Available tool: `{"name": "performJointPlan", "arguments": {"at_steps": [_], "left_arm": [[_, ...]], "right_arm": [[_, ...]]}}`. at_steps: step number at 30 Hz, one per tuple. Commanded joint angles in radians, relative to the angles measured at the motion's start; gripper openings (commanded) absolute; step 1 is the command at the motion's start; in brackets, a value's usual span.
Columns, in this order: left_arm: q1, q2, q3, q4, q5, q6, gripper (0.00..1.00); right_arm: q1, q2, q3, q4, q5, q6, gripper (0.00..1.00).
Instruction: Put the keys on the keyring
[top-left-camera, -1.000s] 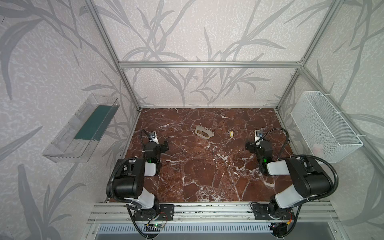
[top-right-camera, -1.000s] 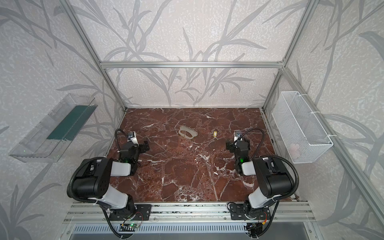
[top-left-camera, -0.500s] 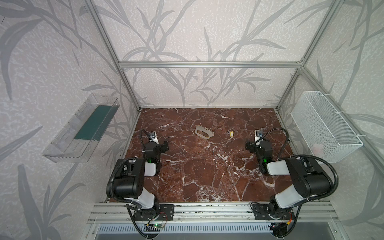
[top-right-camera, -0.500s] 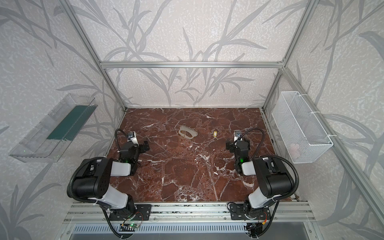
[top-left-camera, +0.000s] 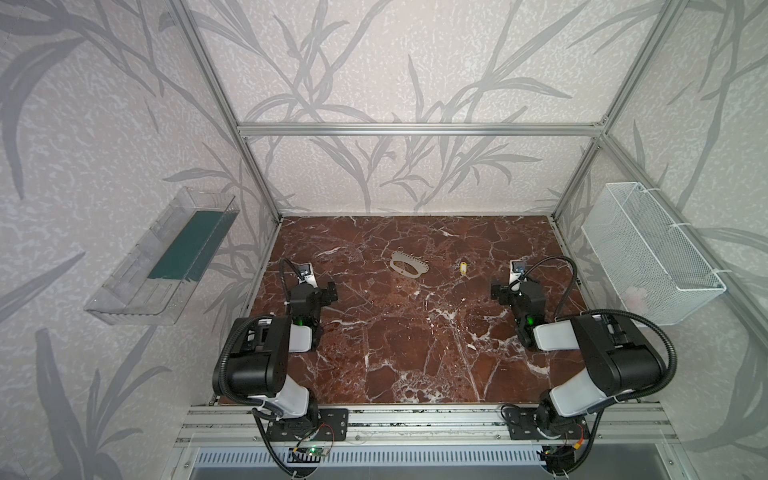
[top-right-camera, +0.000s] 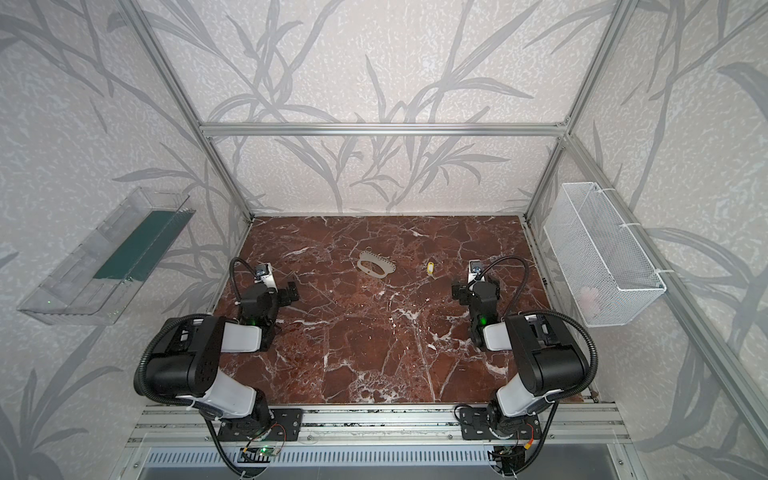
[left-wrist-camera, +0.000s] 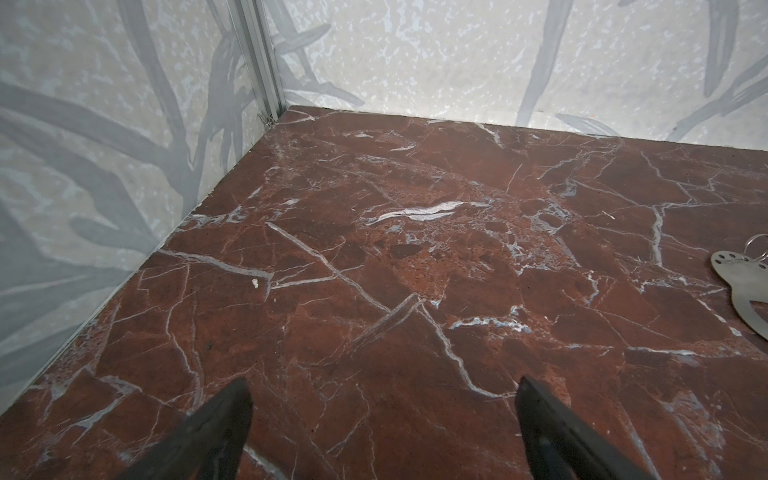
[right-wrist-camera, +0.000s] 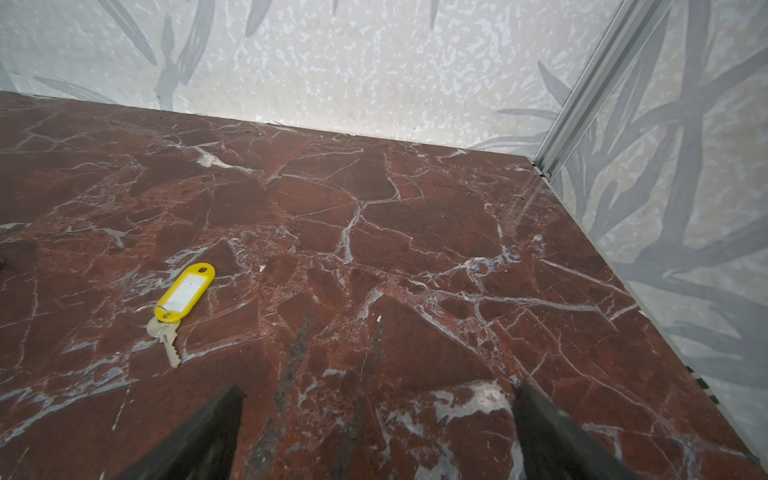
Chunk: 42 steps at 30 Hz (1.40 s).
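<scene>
1. A small silver key (right-wrist-camera: 164, 338) is seen on a thin ring (right-wrist-camera: 145, 311) together with a yellow tag (right-wrist-camera: 187, 293). The set lies flat on the red-brown marbled table (top-left-camera: 415, 340), in its far half and right of the middle.
2. Its long axis runs roughly front to back. The tag's free end is turned toward the back wall, and the key's toothed blade toward the right gripper (right-wrist-camera: 379, 388).
3. A flat silver metal oval plate (top-left-camera: 409, 266) with a large cutout is laid left of the tag, well apart from it. In both top views its long axis is slanted from far-left to near-right.
4. A second thin ring (left-wrist-camera: 754, 245) is seen at the plate's holed end nearer the back wall. Whether it is threaded through cannot be told.
5. The left gripper (left-wrist-camera: 383, 386) is poised low near the left wall. Its fingers (left-wrist-camera: 224, 424) are spread wide, with only table seen between them.
6. The right gripper's fingers (right-wrist-camera: 548, 428) are likewise spread wide over bare table, with the key ahead of them and off to one side.
7. A clear tray (top-left-camera: 166, 266) is mounted on the left wall and a white wire basket (top-left-camera: 648, 257) on the right wall, both off the table.
</scene>
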Motion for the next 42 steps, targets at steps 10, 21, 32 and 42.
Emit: {"name": "performJointPlan", "arguments": {"at_steps": [10,21,32,42], "left_arm": [[-0.021,-0.203,0.168,-0.425,0.011,0.024,0.99],[-0.220,-0.252,0.475,-0.830,-0.032,-0.319,0.99],[-0.418,0.132,0.853,-1.064,0.053,-0.272,0.98],[-0.447,0.517,1.279,-1.380,0.147,-0.199,0.87]], "right_arm": [[0.049,-0.096,-0.039,0.026,0.053,-0.065,0.99],[0.235,-0.516,0.227,-0.744,0.174,0.015,0.99],[0.235,-0.508,0.335,-0.979,0.040,0.155,0.99],[0.235,-0.444,0.378,-1.073,0.008,0.162,0.99]]}}
